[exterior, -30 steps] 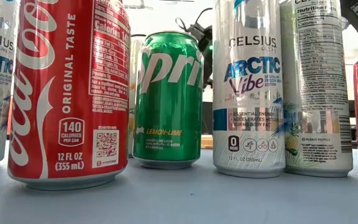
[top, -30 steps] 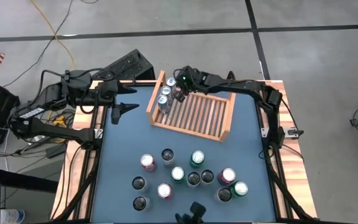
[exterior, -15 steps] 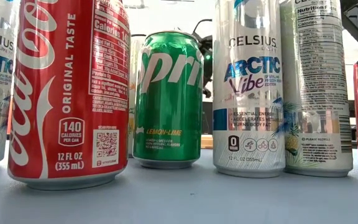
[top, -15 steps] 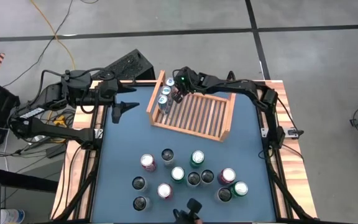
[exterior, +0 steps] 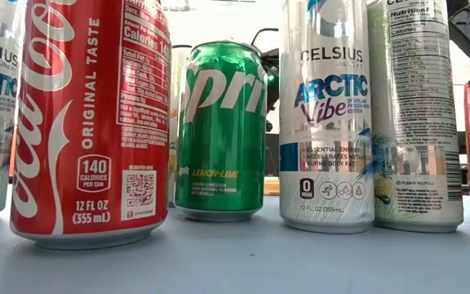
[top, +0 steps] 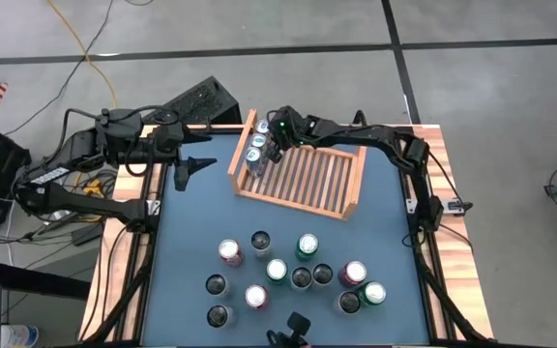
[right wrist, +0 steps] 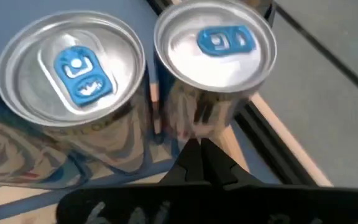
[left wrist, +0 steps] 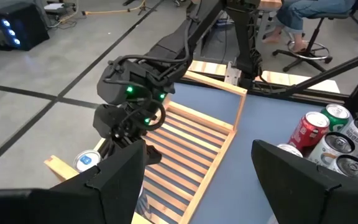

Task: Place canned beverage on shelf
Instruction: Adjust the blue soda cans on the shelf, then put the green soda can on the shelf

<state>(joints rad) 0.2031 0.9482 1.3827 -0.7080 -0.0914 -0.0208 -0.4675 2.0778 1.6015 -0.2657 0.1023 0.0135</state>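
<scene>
I am working over a blue tabletop (top: 191, 232) that is carrying the shelf (top: 303, 179), a light wooden slatted rack lying at the far middle. My right end effector (top: 273, 147) is hanging over the shelf's left end with its fingers pinched fully together and gripping nothing, its tips sitting just beside the silver, blue-tabbed cans on the shelf (top: 255, 155). My left end effector (top: 188, 172) is waiting at the far left of the tabletop, spread wide and empty, well apart from the rack.

The risk I am judging from here: with my closed right fingertips so near those tall cans, a sideways pull-out could be clipping 1 and tipping it into its neighbours or over the raised side board. Lifting straight up first would be avoiding that. The loose cans (top: 298, 274) are also standing tightly packed, so reaching in for the next 1 could be knocking the ones touching it.

Counting: 1 shelf; about 3 cans lined up at its left end, though my arm is hiding part of that row; 12 cans waiting in the near cluster; 2 end effectors.
</scene>
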